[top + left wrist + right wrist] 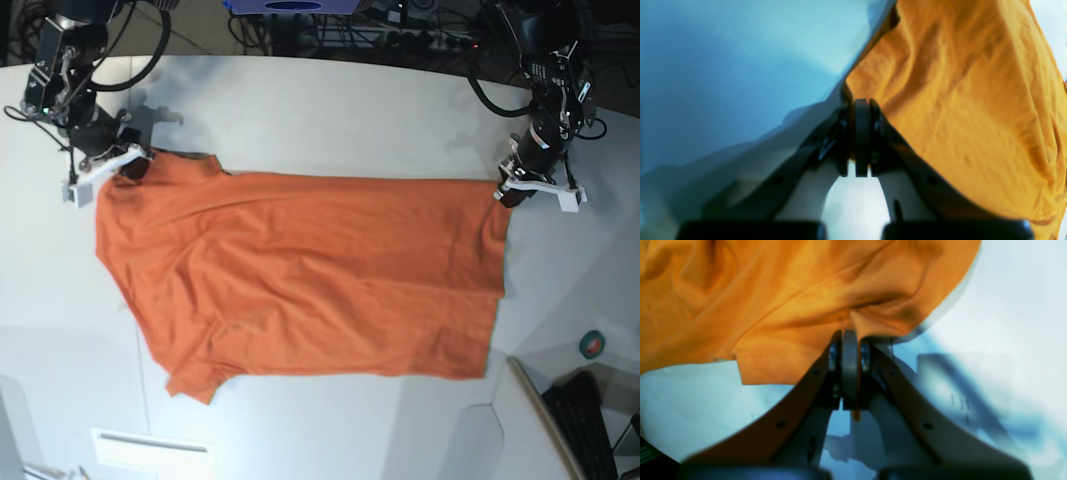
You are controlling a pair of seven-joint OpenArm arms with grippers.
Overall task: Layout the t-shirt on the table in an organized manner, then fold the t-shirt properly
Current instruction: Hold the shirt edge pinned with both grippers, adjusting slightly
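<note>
The orange t-shirt [300, 270] lies spread across the white table [330, 110], with one sleeve at the lower left. On the base view's left, my right gripper [133, 165] is shut on the shirt's upper left corner. In the right wrist view the cloth [773, 306] bunches into the closed fingertips [849, 335], and a sliver of orange shows between the jaws. At the base view's right, my left gripper [506, 190] is shut on the shirt's upper right corner. The left wrist view shows the cloth [957, 100] running up from the closed fingertips [860, 103], lifted off the table [740, 66].
A small green and red roll [593, 345] sits near the table's right edge. A grey side surface [530, 430] and a keyboard [590, 420] are at the lower right. Cables [400, 35] run along the back edge. A white label [150, 440] lies at the front left.
</note>
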